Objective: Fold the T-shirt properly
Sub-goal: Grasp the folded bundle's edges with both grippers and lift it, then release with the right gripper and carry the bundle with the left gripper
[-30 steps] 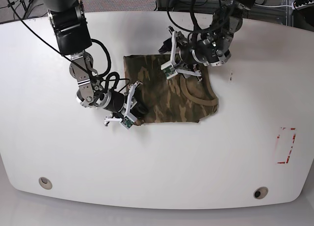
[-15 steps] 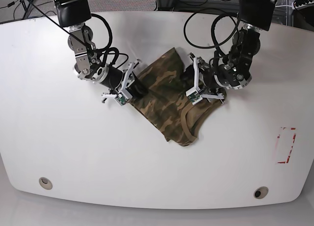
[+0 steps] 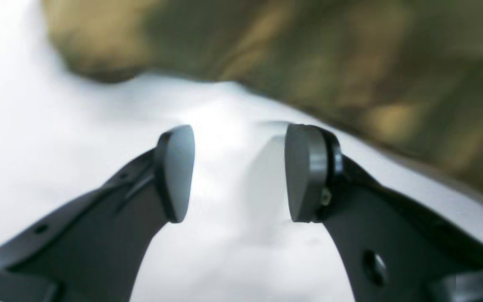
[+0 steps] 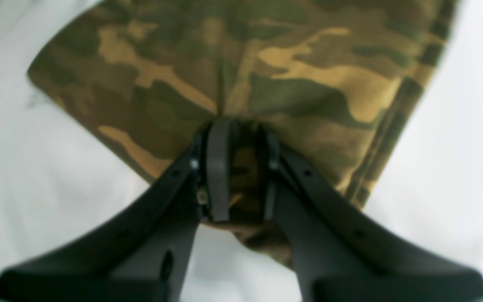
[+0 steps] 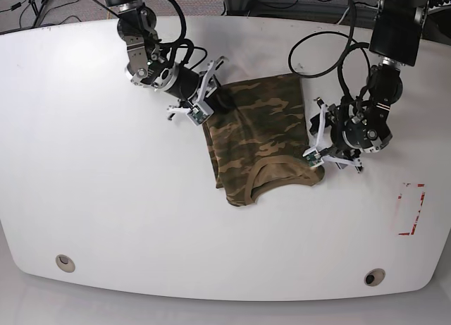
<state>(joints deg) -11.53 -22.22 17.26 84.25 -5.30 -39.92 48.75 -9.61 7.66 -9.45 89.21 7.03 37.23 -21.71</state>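
Observation:
The camouflage T-shirt (image 5: 261,135) lies bunched on the white table (image 5: 106,198), its tan collar toward the front edge. My right gripper (image 5: 217,101) is at the shirt's far left corner. In the right wrist view this gripper (image 4: 241,167) is shut on a pinched fold of the T-shirt (image 4: 308,84). My left gripper (image 5: 317,136) sits just off the shirt's right edge. Seen from the left wrist, this gripper (image 3: 239,172) is open with only bare table between its pads, and the T-shirt (image 3: 350,63) is blurred beyond them.
A red outlined mark (image 5: 411,209) is on the table at the right. Two round holes (image 5: 65,262) (image 5: 374,277) sit near the front edge. Black cables (image 5: 317,50) loop off both arms above the table's back.
The right gripper has dragged its corner of the shirt up toward the table's back, swinging the shirt round. The left gripper has slid right, off the cloth to its right edge.

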